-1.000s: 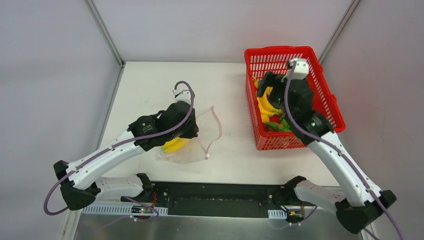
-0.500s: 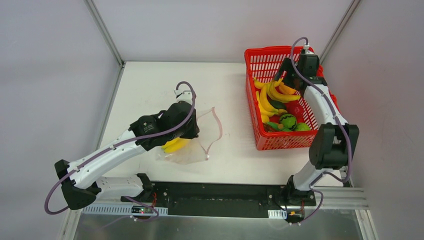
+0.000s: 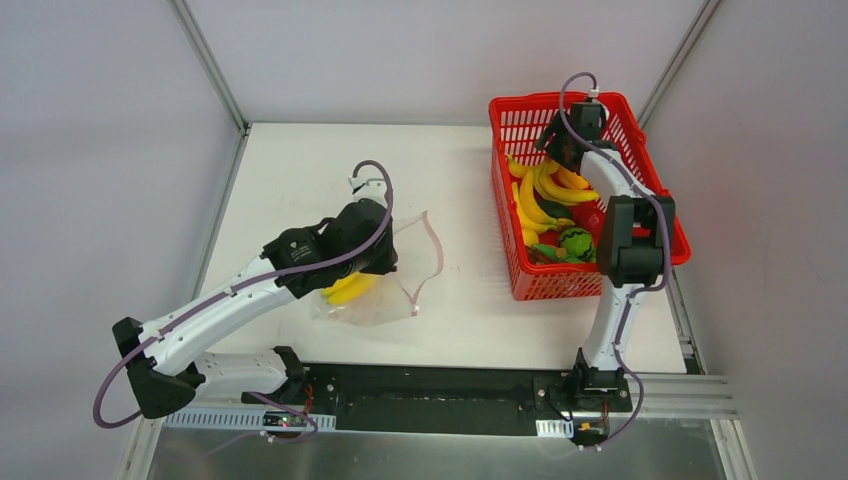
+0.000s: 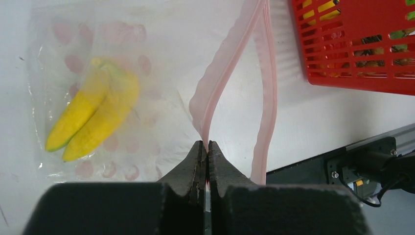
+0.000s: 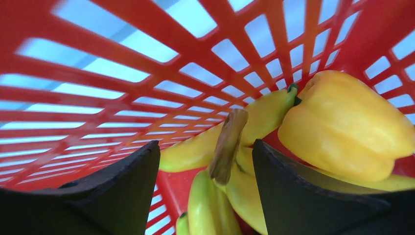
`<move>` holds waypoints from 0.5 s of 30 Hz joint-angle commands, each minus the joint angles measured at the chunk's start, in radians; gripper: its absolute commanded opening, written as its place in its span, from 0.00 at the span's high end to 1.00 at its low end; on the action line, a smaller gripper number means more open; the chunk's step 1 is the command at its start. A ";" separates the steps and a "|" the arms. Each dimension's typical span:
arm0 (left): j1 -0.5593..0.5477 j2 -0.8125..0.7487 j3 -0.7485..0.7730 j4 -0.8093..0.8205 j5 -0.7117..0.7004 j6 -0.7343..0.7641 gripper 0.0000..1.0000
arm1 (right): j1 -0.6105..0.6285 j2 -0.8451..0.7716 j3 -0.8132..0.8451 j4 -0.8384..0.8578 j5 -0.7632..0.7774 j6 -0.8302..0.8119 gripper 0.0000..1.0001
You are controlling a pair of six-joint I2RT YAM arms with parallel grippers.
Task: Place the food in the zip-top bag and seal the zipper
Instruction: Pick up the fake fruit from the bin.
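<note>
Bag print: rows of pale pink dots. L arm (image 3: 230, 300) lies low, stretched across table (image 3: 300, 170) from its base, wrist over zip-top bag (image 4: 161, 58). left gripper (image 4: 206, 144) pressed together, pinching one lip of zipper (image 4: 222, 68); other lip bows away, mouth gaping. Two bananas (image 4: 95, 117) lie inside bag. R arm (image 3: 628, 240) folded upright, forearm reaching to far end of red basket (image 3: 550, 283). right gripper (image 5: 206, 147) spread, banana bunch (image 5: 226, 147) stem between fingers, contact unclear; yellow pepper (image 5: 342, 122) just beside.

Clear bag (image 4: 161, 58) pink-dotted, pink zipper (image 4: 266, 98); yellow bananas (image 4: 93, 117); red lattice basket (image 4: 352, 49).
</note>
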 commanded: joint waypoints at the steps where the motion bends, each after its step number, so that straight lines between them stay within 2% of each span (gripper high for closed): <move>1: 0.017 0.007 -0.011 0.019 -0.021 0.025 1.00 | 0.040 0.037 0.073 0.028 0.139 -0.046 0.31; 3: 0.023 0.004 -0.024 0.023 -0.019 0.021 1.00 | 0.046 0.025 0.019 0.092 0.162 -0.060 0.41; 9: 0.036 -0.002 -0.032 0.030 -0.006 0.021 1.00 | 0.046 0.024 -0.071 0.201 0.161 -0.084 0.50; 12: 0.037 -0.006 -0.038 0.036 0.001 0.021 1.00 | 0.046 0.011 -0.115 0.236 0.139 -0.087 0.63; 14: 0.036 -0.007 -0.039 0.031 0.004 0.020 1.00 | 0.045 -0.014 -0.146 0.267 0.119 -0.094 0.77; 15: 0.036 -0.008 -0.040 0.029 0.005 0.018 1.00 | 0.044 -0.034 -0.161 0.281 0.111 -0.093 0.81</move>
